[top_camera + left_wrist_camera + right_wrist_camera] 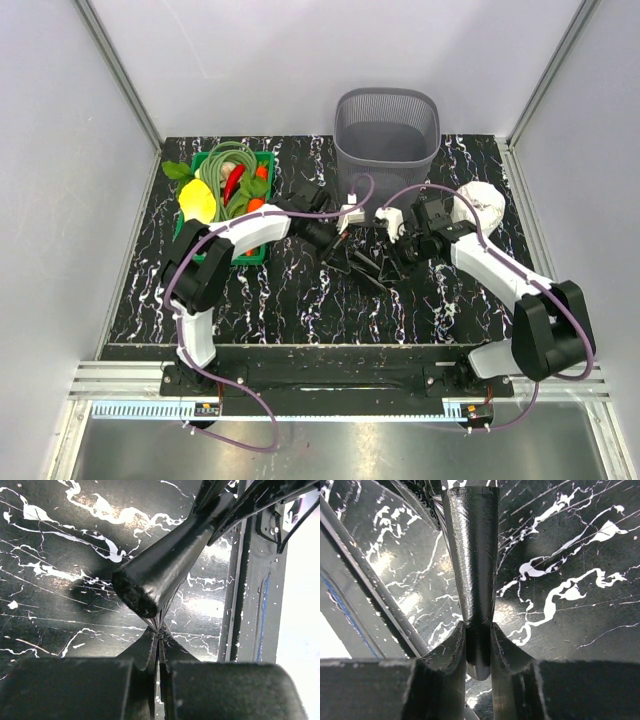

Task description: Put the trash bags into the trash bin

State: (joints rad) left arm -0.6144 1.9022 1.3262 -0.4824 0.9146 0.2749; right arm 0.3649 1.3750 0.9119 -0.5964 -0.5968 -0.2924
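While my left claw [159,641] is pressing its fingers [140,656] hard together, it is pinching a thin, pleated edge of the black trash bag [155,575] between them, with hardly any gap showing. From that pinch the glossy film is widening into a rolled tube that is running up and away toward my other arm. A shadow is lying on the desk [60,555] under the tube, though I cannot tell whether the bag is hanging fully clear of the surface.

My right claw [479,647] is gripping the same bag from the opposite end. Its fingers [449,652] are standing a little apart and squeezing the thicker, bunched part of the roll (the film is wrinkling where they are biting in).

Seen from above, my left claw [338,245] and my right claw [397,250] are facing each other near the middle of the desk [290,300], and the trash bag [362,265] is stretching between them as a dark strip, hard to tell from the black marbled top.

The grey mesh trash bin [355,160] is standing upright at the far edge, just beyond both claws. The bag is sitting outside it, on the near side.

Further out, a green crate [262,255] of vegetables [198,200] is sitting to the left under my left arm, and a white roll [485,203] is lying to the right beside my right arm.
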